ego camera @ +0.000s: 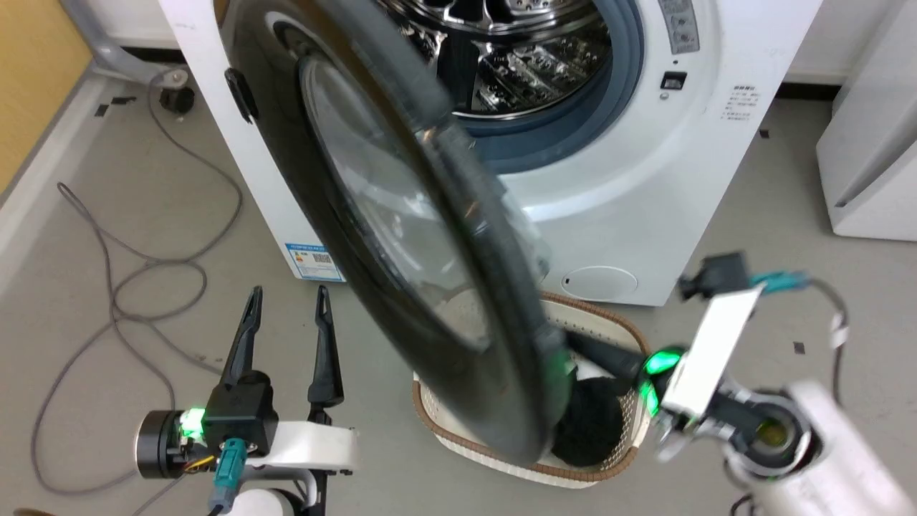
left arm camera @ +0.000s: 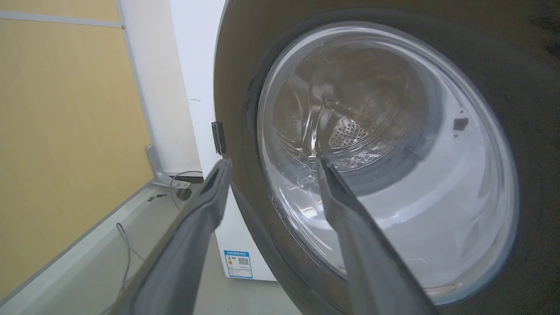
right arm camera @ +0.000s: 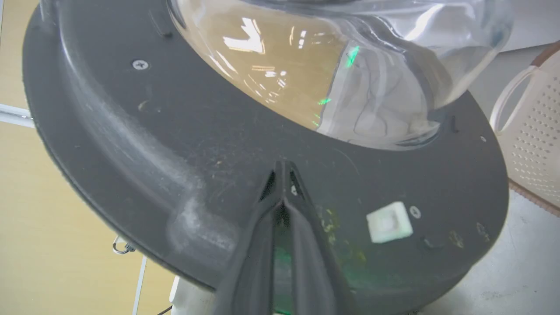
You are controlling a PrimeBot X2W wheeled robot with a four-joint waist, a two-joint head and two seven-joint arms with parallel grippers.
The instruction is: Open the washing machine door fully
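The washing machine (ego camera: 645, 201) is a white box with its steel drum (ego camera: 516, 57) exposed. The washing machine door (ego camera: 387, 215), a black disc with a clear glass bowl, stands swung partway out toward me. My left gripper (ego camera: 288, 292) is open at the lower left, in front of the door's outer face (left arm camera: 503, 65); in the left wrist view the left gripper (left arm camera: 273, 161) holds nothing. My right gripper (right arm camera: 283, 165) is shut, its tips against the door's dark inner face (right arm camera: 175, 153) below the bowl (right arm camera: 306, 65). In the head view the door's rim hides those tips.
A woven laundry basket (ego camera: 609, 459) with dark clothing (ego camera: 591, 423) sits on the floor under the door's lower edge. Grey cables (ego camera: 143, 272) loop across the floor at the left. A white appliance (ego camera: 874, 143) stands at the right, a yellow panel (ego camera: 36, 86) at the far left.
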